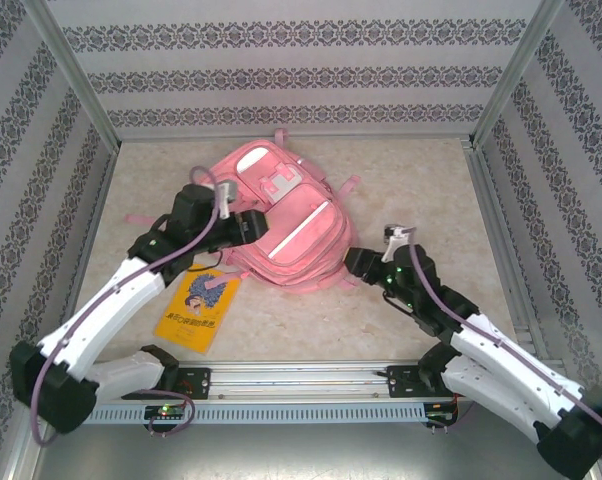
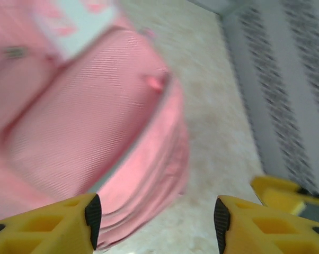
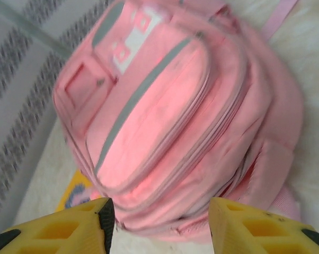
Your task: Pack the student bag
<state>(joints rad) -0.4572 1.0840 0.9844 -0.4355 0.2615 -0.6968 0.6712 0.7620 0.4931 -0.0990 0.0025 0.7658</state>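
The student bag [image 1: 281,215] is a large pink backpack lying front up in the middle of the table, with grey trim along its zipped pockets. My left gripper [image 1: 247,228] is at the bag's left side. In the blurred left wrist view it [image 2: 154,219] is open, with the bag's edge [image 2: 96,132] close to the left pad and bare table between the jaws. My right gripper [image 1: 353,263] is at the bag's lower right corner. In the right wrist view it [image 3: 160,225] stands open just off the bag's bottom edge [image 3: 170,116], gripping nothing.
A yellow book [image 1: 197,310] with a cartoon cover lies flat on the table left of the bag, partly under my left arm; its corner [image 3: 72,193] peeks out beside the bag. Patterned walls enclose the table on three sides. Pink straps [image 1: 141,217] trail from the bag.
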